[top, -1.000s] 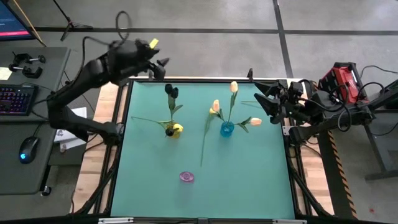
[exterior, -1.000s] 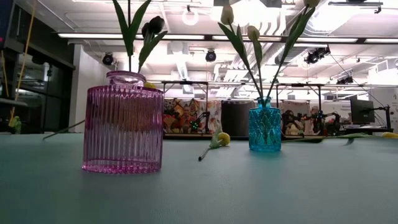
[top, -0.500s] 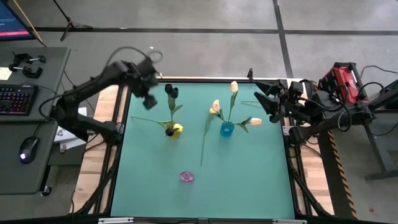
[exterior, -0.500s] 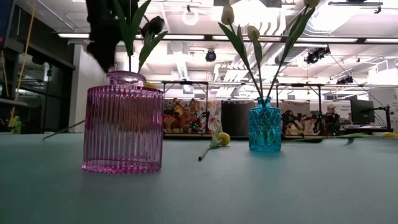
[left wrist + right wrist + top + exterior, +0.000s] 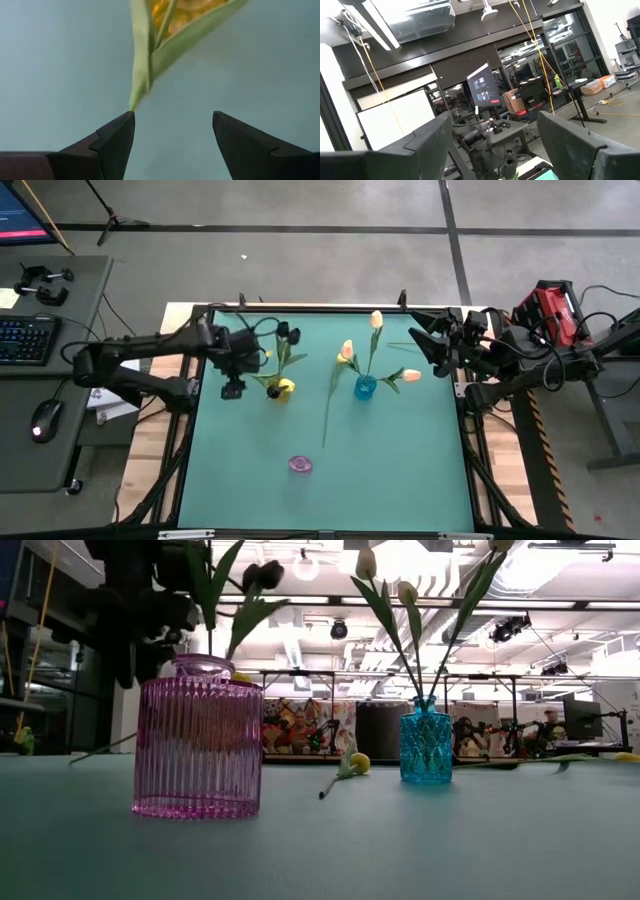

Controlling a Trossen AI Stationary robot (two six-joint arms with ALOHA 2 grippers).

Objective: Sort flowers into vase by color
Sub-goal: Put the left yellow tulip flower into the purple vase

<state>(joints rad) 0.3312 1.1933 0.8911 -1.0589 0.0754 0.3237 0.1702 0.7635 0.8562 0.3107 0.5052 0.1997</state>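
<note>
Green leaf and stem (image 5: 142, 55) run just ahead of the left tool (image 5: 172, 131), fingers spread, low beside the yellow vase (image 5: 281, 389) holding a black tulip (image 5: 289, 333), likely for a grasp, while the right tool (image 5: 495, 145), also spread, waits off the worktop (image 5: 400, 450).

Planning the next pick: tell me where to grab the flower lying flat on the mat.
Take the bare lower stem from straight above, fingers across it. The flower lies flat, head and leaves beside the blue vase; the lower end lies clear.
</note>
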